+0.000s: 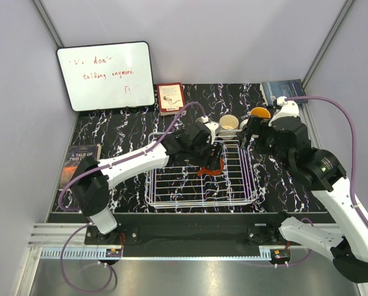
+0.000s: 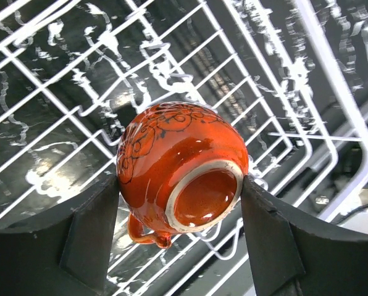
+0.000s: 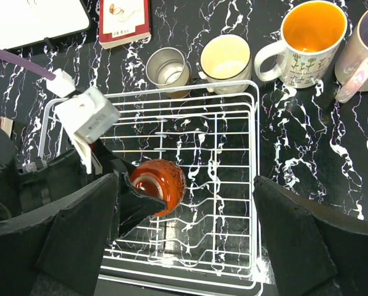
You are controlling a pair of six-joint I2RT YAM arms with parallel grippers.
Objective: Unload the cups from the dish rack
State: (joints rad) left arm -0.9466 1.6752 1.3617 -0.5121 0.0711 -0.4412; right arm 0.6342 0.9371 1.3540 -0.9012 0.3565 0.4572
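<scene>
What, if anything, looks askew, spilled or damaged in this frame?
Only the orange-red cup stands out: the left gripper holds it tipped on its side over the dish rack rather than upright. Nothing looks spilled or broken.

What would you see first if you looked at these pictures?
The shiny orange-red cup jumps out: the left gripper pinches it by its sides over the white dish rack. Next comes the mug with the bright orange inside, standing on the black marbled table just behind the rack, and the whiteboard with red writing at the back left.
</scene>
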